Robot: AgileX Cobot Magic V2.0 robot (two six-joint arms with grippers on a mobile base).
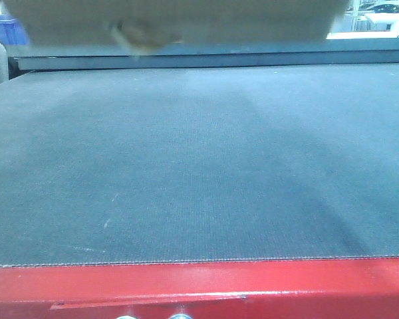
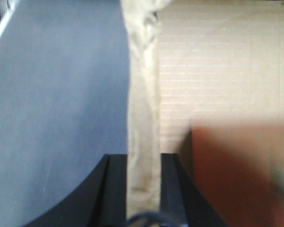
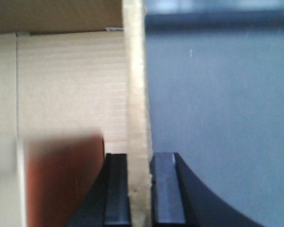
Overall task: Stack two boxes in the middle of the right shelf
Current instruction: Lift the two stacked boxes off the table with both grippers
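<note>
Dark grey mat (image 1: 199,166) fills the front view, with the red platform edge (image 1: 199,289) below it. One cardboard box (image 1: 186,16) sits at the top of the frame, over the mat's far end; contact with the mat cannot be told. Left gripper (image 2: 143,163) is clamped on the box's thin upright edge, corrugated wall to one side. Right gripper (image 3: 139,161) is clamped the same way on another edge.

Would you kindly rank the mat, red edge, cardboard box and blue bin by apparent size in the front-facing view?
1. mat
2. red edge
3. cardboard box, cropped by the frame, so unsure
4. blue bin
</note>
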